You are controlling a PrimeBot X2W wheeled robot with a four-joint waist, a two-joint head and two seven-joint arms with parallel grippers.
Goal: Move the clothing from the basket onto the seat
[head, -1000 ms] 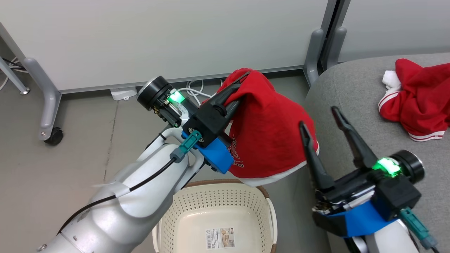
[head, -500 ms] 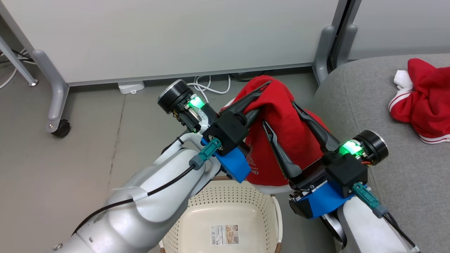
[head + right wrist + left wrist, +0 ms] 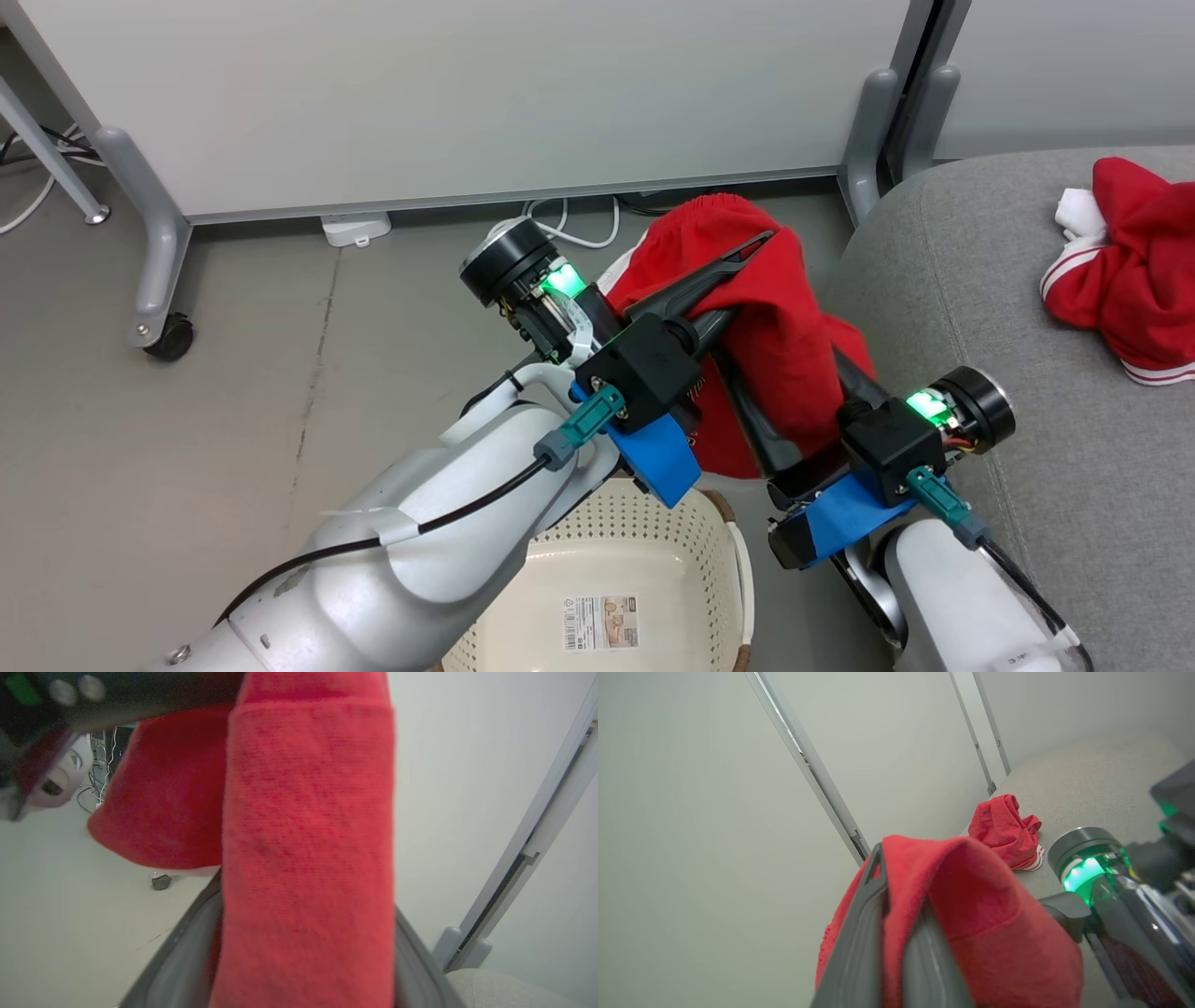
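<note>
**Red garment being held aloft btwn basket & sofa**

A soft bright red fabric garment w/ white trim [image 3: 775,345] is being pinched by the left end effector [image 3: 896,891]. Its two dark fingers are being pressed together on a fold near the top. The cloth is being hung in the air over the grey floor [image 3: 280,373], just past the far rim of the cream-white perforated plastic basket [image 3: 653,527] & right beside the edge of the large grey upholstered sofa seat [image 3: 980,280]. The right end effector [image 3: 308,914] is being presented w/ fingers spread, a hanging band of the same garment btwn them. Whether the pads are pressing it can't be told. A second crumpled red garment w/ white stripes [image 3: 1139,289] is being supported on the seat, well apart from the first.
</note>
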